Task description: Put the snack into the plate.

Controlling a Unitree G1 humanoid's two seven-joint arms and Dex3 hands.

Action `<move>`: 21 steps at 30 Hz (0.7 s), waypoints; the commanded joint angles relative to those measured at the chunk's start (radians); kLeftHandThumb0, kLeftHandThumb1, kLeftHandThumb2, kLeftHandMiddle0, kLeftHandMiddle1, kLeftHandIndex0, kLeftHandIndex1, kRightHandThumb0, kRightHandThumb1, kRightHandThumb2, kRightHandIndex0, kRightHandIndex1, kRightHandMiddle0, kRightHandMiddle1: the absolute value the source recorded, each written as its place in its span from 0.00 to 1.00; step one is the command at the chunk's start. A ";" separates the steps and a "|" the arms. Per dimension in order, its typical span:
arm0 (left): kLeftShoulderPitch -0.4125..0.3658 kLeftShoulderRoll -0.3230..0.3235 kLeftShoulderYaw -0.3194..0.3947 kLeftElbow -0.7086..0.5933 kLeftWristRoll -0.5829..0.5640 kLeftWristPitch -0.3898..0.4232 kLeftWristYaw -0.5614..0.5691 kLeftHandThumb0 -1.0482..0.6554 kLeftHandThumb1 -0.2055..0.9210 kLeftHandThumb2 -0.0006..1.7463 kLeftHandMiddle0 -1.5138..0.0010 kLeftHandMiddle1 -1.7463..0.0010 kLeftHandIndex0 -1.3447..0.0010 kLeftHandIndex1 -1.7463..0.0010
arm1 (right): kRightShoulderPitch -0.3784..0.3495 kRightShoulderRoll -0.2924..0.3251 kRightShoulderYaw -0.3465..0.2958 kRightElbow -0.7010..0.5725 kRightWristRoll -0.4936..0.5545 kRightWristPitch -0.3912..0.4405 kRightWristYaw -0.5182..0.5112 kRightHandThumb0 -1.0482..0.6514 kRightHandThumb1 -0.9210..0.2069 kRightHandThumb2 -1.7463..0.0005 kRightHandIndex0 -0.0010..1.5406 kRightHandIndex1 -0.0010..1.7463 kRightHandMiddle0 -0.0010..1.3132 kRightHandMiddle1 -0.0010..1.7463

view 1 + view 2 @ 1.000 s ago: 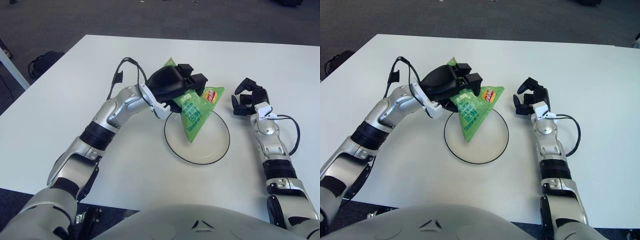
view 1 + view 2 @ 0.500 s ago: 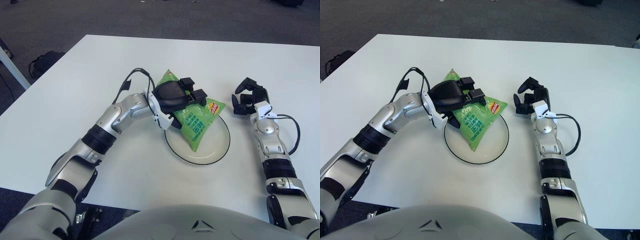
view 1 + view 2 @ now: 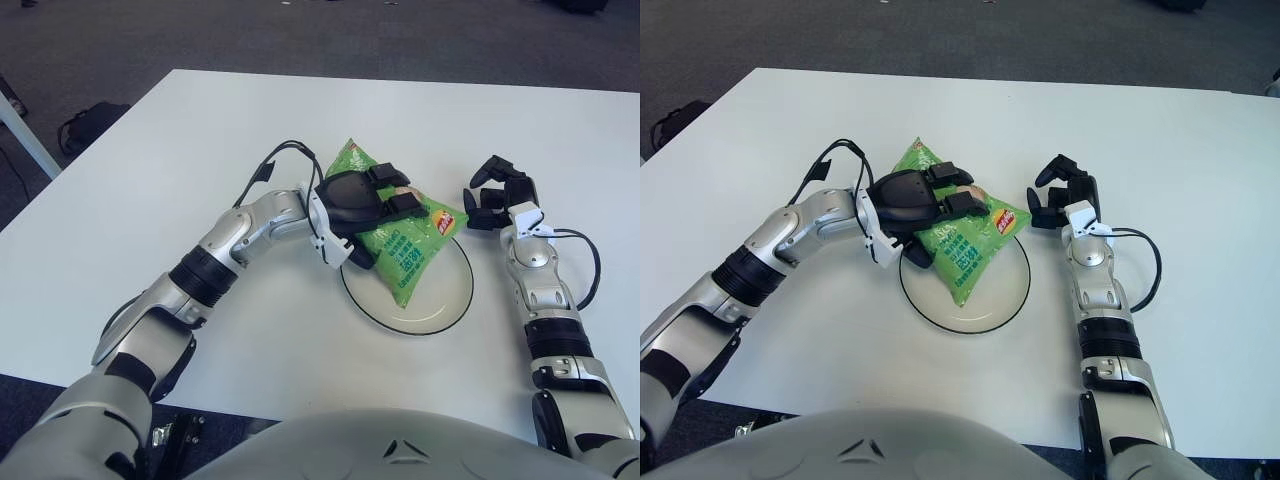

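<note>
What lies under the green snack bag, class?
The snack bag lies on the black-rimmed plate, its upper corner past the rim over the white table. The left hand grips the bag, hiding part of it. The right hand rests beside the plate.

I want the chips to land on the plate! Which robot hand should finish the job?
Probably the left robot hand. It already grips the green snack bag, which lies partly over the plate. The right robot hand rests on the table beside the plate, holding nothing.

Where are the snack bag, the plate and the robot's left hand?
snack bag (image 3: 405, 250), left eye view, green front panel.
plate (image 3: 440, 315), left eye view, bare lower right part.
left hand (image 3: 368, 198), left eye view, black palm shell.
</note>
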 commanded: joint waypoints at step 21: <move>0.035 0.005 -0.019 -0.109 -0.011 0.021 -0.091 0.20 1.00 0.46 0.99 0.92 1.00 0.85 | 0.053 0.024 0.033 0.040 -0.036 0.063 -0.004 0.32 0.58 0.21 0.83 1.00 0.50 1.00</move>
